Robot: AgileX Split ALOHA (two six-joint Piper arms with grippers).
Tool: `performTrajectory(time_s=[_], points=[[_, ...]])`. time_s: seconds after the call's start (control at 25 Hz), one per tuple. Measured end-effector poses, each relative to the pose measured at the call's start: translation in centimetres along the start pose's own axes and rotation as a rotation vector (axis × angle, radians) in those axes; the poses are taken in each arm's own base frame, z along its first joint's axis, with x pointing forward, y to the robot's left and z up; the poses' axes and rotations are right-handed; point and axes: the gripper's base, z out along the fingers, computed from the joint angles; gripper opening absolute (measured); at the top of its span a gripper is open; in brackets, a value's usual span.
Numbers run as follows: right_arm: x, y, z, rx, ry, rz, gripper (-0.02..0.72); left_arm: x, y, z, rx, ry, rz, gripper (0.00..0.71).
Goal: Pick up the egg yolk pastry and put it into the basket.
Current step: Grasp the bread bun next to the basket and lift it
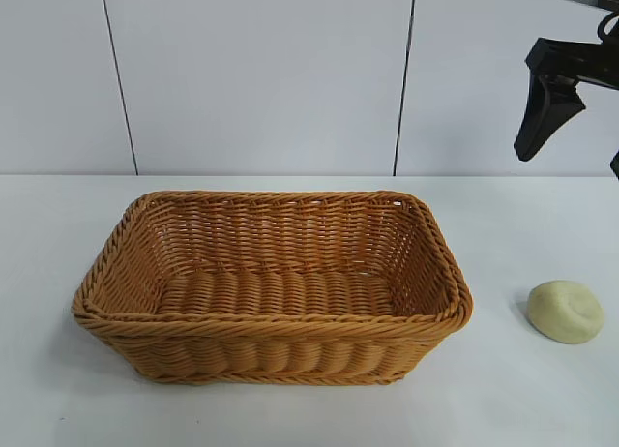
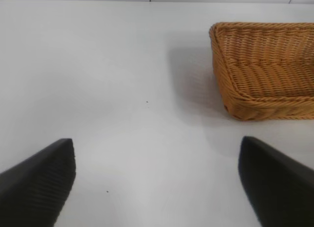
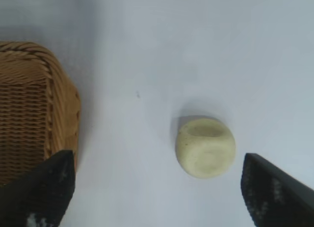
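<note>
While beside the basket (image 1: pixel 271 316), egg yolk pastry (image 1: pixel 566 312) lies flat.

Bright even overhead light, soft shadow beside the basket (image 2: pixel 260 70), slightly soft right wrist view, no glare

White table (image 1: pixel 290 418) bears basket (image 1: pixel 271 370) and egg yolk pastry (image 1: pixel 566 312).

You have the basket (image 1: pixel 271 287) mid-counter (image 1: pixel 58 234); the egg yolk pastry (image 1: pixel 566 312) sits apart at its 3 o'clock.
</note>
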Motion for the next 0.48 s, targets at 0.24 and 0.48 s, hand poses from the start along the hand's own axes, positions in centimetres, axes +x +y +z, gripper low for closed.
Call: performTrajectory(time_s=[0.24,0.48], points=[[0.5,-0.8,5.9,0.021,0.152,0.014,0.632,0.0,0.0,0.0,0.0,0.0,0.0,0.695],[1.1,-1.2,9.2,0.031,0.222,0.022,0.566,0.0,0.0,0.0,0.0,0.0,0.0,0.695]])
